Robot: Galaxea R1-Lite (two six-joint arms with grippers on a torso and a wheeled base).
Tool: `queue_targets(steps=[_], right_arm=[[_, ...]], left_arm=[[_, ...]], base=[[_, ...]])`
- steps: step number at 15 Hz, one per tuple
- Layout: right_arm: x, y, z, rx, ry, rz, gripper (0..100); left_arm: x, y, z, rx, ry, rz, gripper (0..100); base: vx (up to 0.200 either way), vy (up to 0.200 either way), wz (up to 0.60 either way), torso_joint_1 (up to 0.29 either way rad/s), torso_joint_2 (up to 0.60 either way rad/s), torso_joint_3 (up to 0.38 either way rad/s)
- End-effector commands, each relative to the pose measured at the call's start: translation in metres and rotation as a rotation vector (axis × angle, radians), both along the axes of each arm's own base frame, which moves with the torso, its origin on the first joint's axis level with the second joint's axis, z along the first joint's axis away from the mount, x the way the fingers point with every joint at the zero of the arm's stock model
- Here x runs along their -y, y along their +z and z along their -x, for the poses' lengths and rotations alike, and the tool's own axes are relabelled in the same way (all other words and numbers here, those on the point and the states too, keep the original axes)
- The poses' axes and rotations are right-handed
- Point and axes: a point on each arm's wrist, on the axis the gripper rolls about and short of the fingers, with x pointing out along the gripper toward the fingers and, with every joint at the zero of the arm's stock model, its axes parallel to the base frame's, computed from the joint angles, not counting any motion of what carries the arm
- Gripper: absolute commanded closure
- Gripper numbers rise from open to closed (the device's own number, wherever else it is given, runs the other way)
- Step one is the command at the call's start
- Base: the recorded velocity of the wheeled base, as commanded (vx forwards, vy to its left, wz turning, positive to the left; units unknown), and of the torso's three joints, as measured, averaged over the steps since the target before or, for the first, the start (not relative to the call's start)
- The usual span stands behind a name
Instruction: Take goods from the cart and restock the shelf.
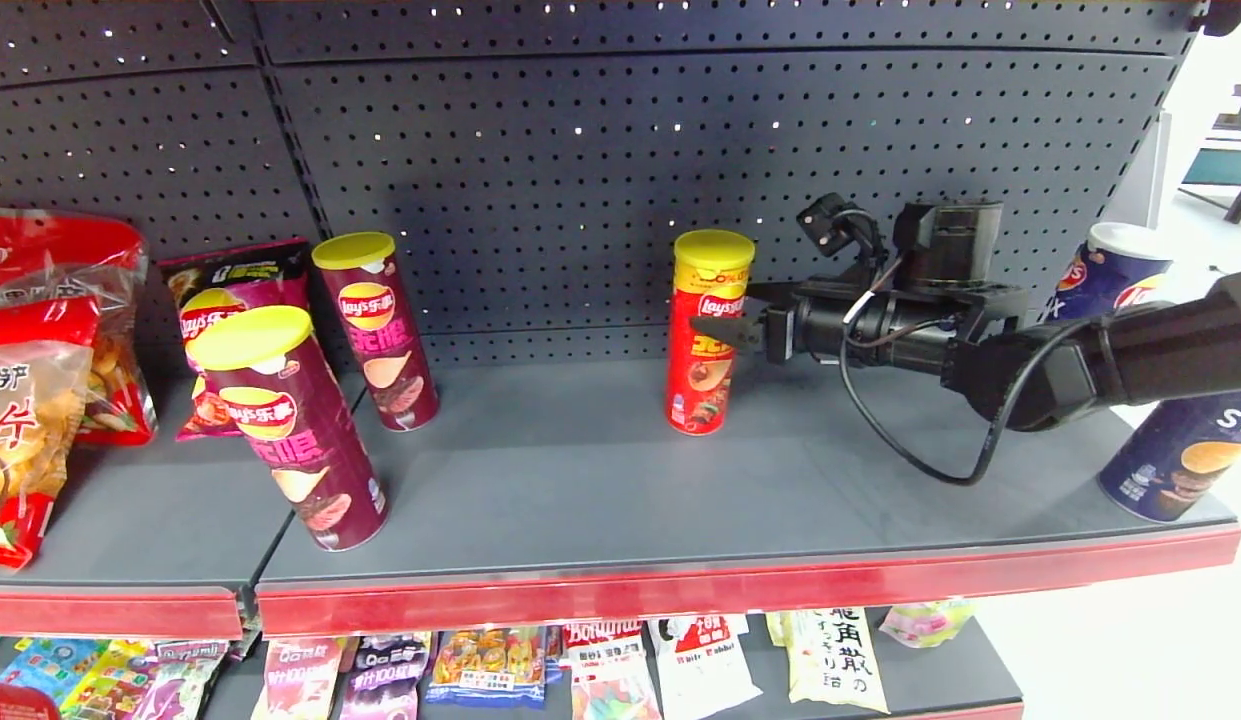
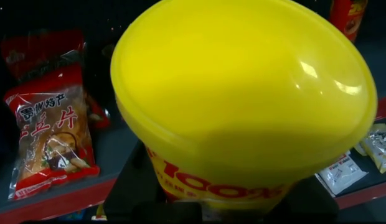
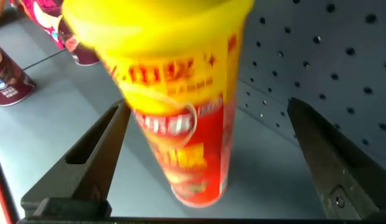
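Note:
A red chip can with a yellow lid (image 1: 708,335) stands upright at the middle back of the grey shelf (image 1: 600,480). My right gripper (image 1: 732,330) is level with its upper half, open, one finger on each side of the can (image 3: 190,134); the fingers (image 3: 93,158) stand clear of its wall. In the left wrist view a second red can with a yellow lid (image 2: 243,93) sits very close to the camera, held up in front of the shelving by my left gripper (image 2: 224,208), whose fingers are mostly hidden under it.
Two purple cans (image 1: 295,430) (image 1: 378,325) and snack bags (image 1: 40,370) fill the shelf's left part. Blue cans (image 1: 1175,450) (image 1: 1115,265) stand at the right end. Bare shelf lies between the purple and red cans. Snack packets (image 1: 600,665) lie on the lower shelf.

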Motion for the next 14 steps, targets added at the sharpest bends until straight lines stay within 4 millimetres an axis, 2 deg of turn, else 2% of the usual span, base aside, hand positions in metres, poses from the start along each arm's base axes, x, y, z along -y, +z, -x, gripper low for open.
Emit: queue_targets(steps=[1, 7, 11, 12, 14], right_arm=[[-0.009, -0.006, -0.007, -0.003, 0.012, 0.0, 0], [-0.02, -0.008, -0.02, 0.014, 0.017, -0.005, 0], [-0.027, -0.009, -0.021, 0.021, 0.023, -0.006, 0], [-0.028, -0.009, -0.021, 0.023, 0.016, -0.005, 100], [-0.031, -0.01, -0.019, 0.019, 0.021, -0.003, 100]], left_arm=[[0.0, 0.0, -0.002, -0.008, 0.0, -0.002, 100], [0.0, 0.0, -0.001, -0.007, 0.0, -0.002, 100], [0.0, 0.0, -0.001, -0.007, 0.0, -0.002, 100], [0.0, -0.001, -0.001, -0.008, 0.0, -0.002, 100], [0.0, -0.001, -0.001, -0.01, 0.002, -0.002, 100]], base=[[0.0, 0.0, 0.0, 0.0, 0.0, 0.0], [0.0, 0.0, 0.0, 0.0, 0.0, 0.0], [0.0, 0.0, 0.0, 0.0, 0.0, 0.0], [0.0, 0.0, 0.0, 0.0, 0.0, 0.0], [0.0, 0.0, 0.0, 0.0, 0.0, 0.0]])
